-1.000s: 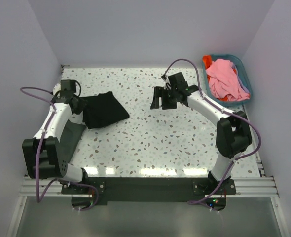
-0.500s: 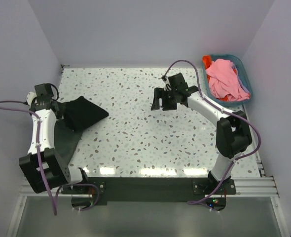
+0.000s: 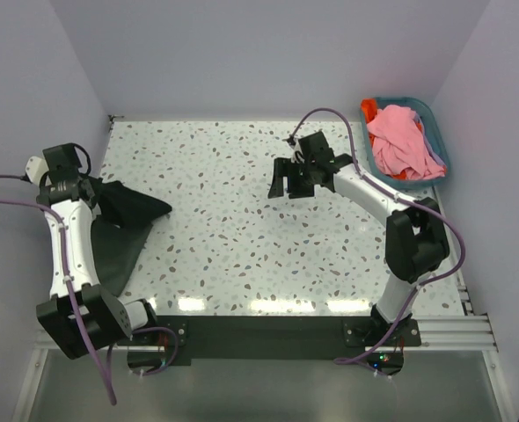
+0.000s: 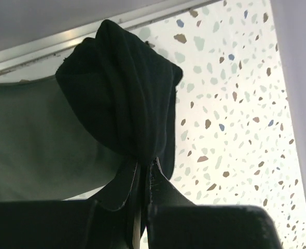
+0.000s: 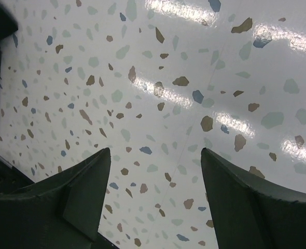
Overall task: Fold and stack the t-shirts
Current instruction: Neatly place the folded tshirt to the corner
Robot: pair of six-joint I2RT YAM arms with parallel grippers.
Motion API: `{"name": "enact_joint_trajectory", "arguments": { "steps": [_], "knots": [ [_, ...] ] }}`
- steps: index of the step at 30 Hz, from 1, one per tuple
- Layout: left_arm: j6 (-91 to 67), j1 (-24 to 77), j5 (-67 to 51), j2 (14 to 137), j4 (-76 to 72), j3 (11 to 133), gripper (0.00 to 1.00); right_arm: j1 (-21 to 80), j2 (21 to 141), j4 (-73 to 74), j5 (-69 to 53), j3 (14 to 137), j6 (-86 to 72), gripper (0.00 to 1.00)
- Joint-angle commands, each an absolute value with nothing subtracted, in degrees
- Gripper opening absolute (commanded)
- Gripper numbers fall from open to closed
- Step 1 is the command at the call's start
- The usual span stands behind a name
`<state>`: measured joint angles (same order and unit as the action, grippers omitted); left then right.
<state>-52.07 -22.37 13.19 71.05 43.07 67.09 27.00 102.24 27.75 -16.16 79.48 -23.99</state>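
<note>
The left claw (image 3: pixel 91 195) is clamped tight on a gathered edge of the black t-shirt (image 3: pixel 135 206). The left wrist view shows the cloth bunched and hanging in folds from the closed tips (image 4: pixel 142 207). Over the last second this arm has swung outward from the table (image 3: pixel 242 237) interior to its nine o'clock edge. It has pulled the black t-shirt with it, so the shirt now lies partly over the dark grey t-shirt (image 3: pixel 114 253) at about eight o'clock. That looks like a carry toward the stack, though the black t-shirt is still a wad, not a flat fold.

The right claw (image 3: pixel 287 181) has not shifted. It hovers near twelve o'clock with its fingers apart and empty over bare speckled tabletop (image 5: pixel 158 78).

At two o'clock the teal basket (image 3: pixel 433 112) still holds the pink t-shirt (image 3: pixel 402 141) and the orange-red t-shirt (image 3: pixel 369 109), untouched, so most of the work remains.
</note>
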Motion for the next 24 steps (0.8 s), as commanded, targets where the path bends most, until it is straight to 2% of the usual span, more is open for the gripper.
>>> {"name": "enact_joint_trajectory", "arguments": {
  "steps": [1,24],
  "knots": [
    [-50.10,-23.38,15.82,68.03,43.42,71.10,0.00,27.33,98.44,26.54,-17.14,79.01,-24.35,0.73],
    [-44.03,-28.65,11.08,64.25,46.93,71.20,0.00,27.42,95.89,27.60,-15.91,77.70,-24.43,0.74]
  ]
}}
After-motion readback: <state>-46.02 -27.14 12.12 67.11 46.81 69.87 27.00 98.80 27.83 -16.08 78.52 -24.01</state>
